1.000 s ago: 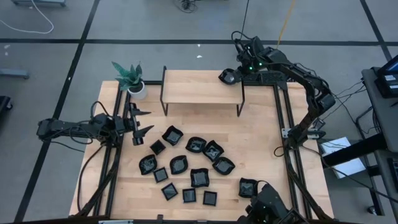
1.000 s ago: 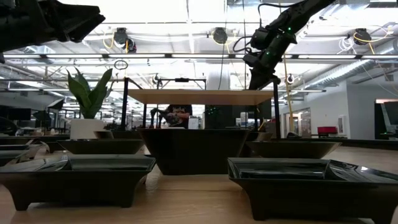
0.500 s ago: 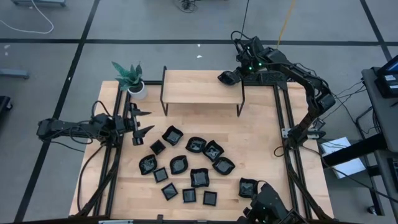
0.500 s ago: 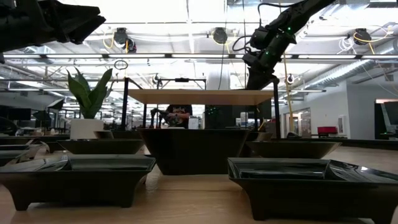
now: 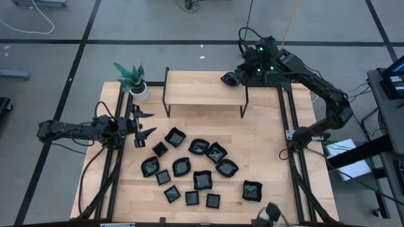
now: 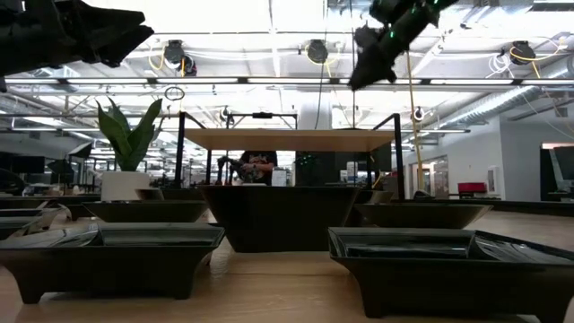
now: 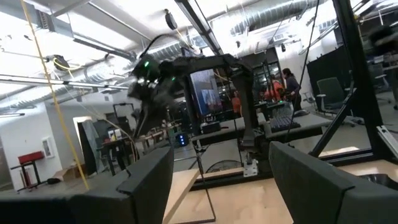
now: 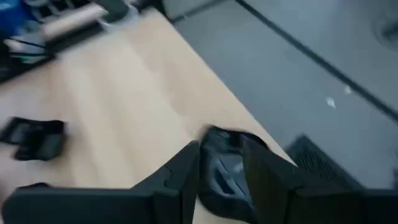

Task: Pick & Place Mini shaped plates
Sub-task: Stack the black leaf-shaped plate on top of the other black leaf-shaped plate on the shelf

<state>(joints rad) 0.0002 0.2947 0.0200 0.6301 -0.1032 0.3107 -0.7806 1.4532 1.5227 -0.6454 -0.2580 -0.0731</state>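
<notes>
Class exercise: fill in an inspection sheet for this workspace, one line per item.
Surface: light wooden table with raised wooden shelf.
Job's things: small glossy black plates clustered on table; one black plate on shelf's right end.
Clutter: potted green plant left of shelf.
Grippers: left gripper open, empty, beside cluster; right gripper open above that black plate.
Cables: white cable on floor.
Surroundings: grey floor; person at desks beyond.

One small black glossy dish (image 5: 231,78) sits on the raised wooden shelf's (image 5: 205,87) right end, under my right gripper (image 5: 243,74); the other dishes (image 5: 192,167) lie before the shelf.
</notes>
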